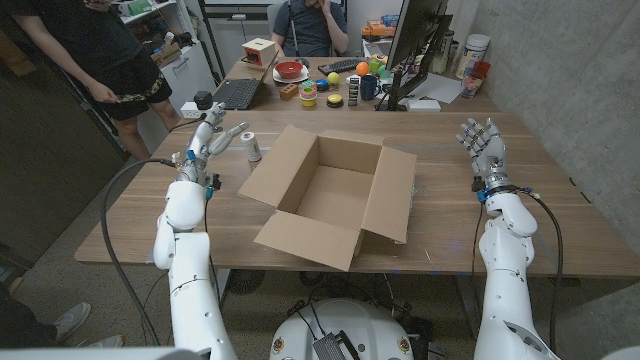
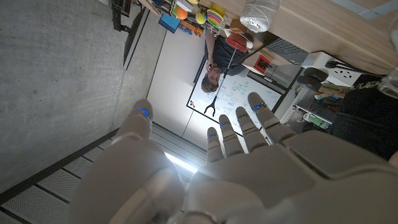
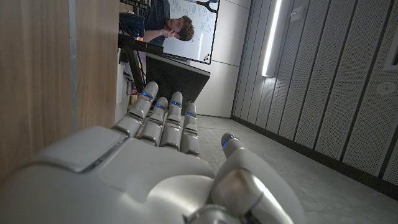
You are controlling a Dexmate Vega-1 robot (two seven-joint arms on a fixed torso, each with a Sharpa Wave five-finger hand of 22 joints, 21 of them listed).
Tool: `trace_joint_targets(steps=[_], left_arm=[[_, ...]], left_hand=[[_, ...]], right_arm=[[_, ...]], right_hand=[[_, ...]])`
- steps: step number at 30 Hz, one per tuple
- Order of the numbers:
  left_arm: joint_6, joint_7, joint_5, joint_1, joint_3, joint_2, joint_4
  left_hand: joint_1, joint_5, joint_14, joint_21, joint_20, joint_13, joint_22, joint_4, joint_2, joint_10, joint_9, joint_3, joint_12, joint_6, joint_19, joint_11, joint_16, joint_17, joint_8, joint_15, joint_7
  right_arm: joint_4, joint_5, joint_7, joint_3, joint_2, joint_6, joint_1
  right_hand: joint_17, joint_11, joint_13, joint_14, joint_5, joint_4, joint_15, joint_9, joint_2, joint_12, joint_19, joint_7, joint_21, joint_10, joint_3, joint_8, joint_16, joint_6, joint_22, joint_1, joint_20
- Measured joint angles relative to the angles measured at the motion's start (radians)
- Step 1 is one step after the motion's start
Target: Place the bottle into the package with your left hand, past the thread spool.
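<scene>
The small bottle [image 1: 252,146] stands upright on the wooden table [image 1: 540,200], long axis vertical with its pale cap on top, at about ten o'clock from the open cardboard package [image 1: 335,195] and just off that box's far left flap. It wears a label, but the print is too small to read from here. The left hand [image 1: 209,137] hovers just beside it, at about nine o'clock from the bottle, fingers apart and pointing forward past it with nothing in them; from the left wrist view the same hand [image 2: 236,168] shows its fingers spread and bare, and the bottle's pale body [image 2: 257,14] shows out past them. The package sits in the middle of the table with all its flaps folded outward, its brown inside bare, and no writing on it that I can make out. The right hand [image 1: 483,143] is raised over the table well off at three o'clock from the box, fingers up and parted, holding nothing; the right wrist view shows that hand [image 3: 161,168] with fingers lying straight and close together. On the far table, at twelve o'clock, sit a laptop [image 1: 236,93], a red bowl [image 1: 290,70], a monitor [image 1: 412,45] and a row of small coloured items. A person [image 1: 312,25] sits behind it, another stands at far left [image 1: 95,50].
</scene>
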Motion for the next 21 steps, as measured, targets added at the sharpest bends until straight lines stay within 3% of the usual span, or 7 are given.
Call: trace_joint_targets(steps=[6,7,11,14,15,21], left_arm=[[0.000,0.001,0.001,0.018,0.000,0.017,-0.026],[-0.006,0.033,0.069,0.021,0.000,0.020,-0.029],[-0.005,0.057,0.118,0.034,-0.001,0.032,-0.051],[-0.005,0.057,0.118,0.041,-0.001,0.037,-0.062],[0.018,0.080,0.165,0.044,-0.001,0.039,-0.067],[0.060,0.127,0.244,0.059,0.006,0.049,-0.085]], left_hand=[[0.037,0.000,-0.040,-0.024,0.001,0.003,0.000,0.003,0.006,-0.042,0.005,-0.031,-0.007,-0.070,-0.021,0.014,-0.008,0.000,-0.004,0.000,0.026],[0.045,0.000,-0.049,-0.028,0.001,0.003,0.000,0.002,0.003,-0.051,0.005,-0.037,-0.007,-0.082,-0.027,0.013,-0.010,0.002,-0.004,0.000,0.028],[0.064,0.008,-0.093,-0.048,0.001,0.003,0.000,0.006,0.004,-0.097,0.005,-0.064,-0.011,-0.133,-0.049,0.021,-0.014,0.005,-0.006,0.001,0.040],[0.075,0.013,-0.144,-0.070,0.007,0.008,0.001,0.012,0.011,-0.153,0.009,-0.092,-0.011,-0.191,-0.076,0.031,-0.015,0.005,-0.008,0.004,0.054],[0.076,0.015,-0.166,-0.079,0.008,0.008,0.003,0.015,0.009,-0.177,0.009,-0.101,-0.011,-0.206,-0.088,0.039,-0.015,0.008,-0.008,0.008,0.060],[0.086,0.023,-0.253,-0.111,0.014,0.012,0.005,0.025,0.018,-0.272,0.013,-0.132,-0.011,-0.218,-0.134,0.063,-0.019,0.012,-0.008,0.029,0.073]], right_arm=[[0.000,0.000,0.000,0.000,0.000,0.001,0.000],[-0.008,0.000,0.000,0.006,0.004,0.001,0.000],[-0.012,0.000,-0.003,0.010,0.006,0.001,-0.001],[-0.012,0.000,-0.005,0.010,0.006,0.002,-0.001],[-0.013,-0.001,-0.006,0.011,0.008,0.002,-0.002],[-0.014,-0.003,-0.009,0.012,0.010,0.005,-0.002]], right_hand=[[0.000,0.000,0.000,0.007,0.000,0.000,0.000,0.000,0.000,0.000,0.000,0.000,0.000,0.000,0.000,0.000,0.000,0.000,0.000,0.000,0.000],[0.000,0.000,0.000,0.007,0.000,0.000,0.000,0.000,0.000,0.000,0.000,0.000,0.000,0.000,0.000,0.000,0.000,0.000,0.000,0.000,0.000],[0.000,0.000,0.000,0.007,0.000,0.000,0.000,0.000,0.000,0.000,0.000,0.000,0.000,0.000,0.000,0.000,0.000,0.000,0.000,0.000,0.000],[0.000,0.000,0.000,0.007,0.000,0.000,0.000,0.000,0.000,0.000,0.000,0.000,0.000,0.000,0.000,0.000,0.000,0.000,0.000,0.000,0.000],[0.000,0.000,0.000,0.007,0.000,0.000,0.000,0.000,0.000,0.000,0.000,0.000,0.000,0.000,0.000,0.000,0.000,0.000,0.000,0.000,0.000],[0.000,0.000,0.000,0.007,0.000,0.000,0.000,0.000,0.004,0.000,0.000,0.000,0.000,0.000,0.000,0.000,0.000,0.000,0.000,-0.004,0.000]])
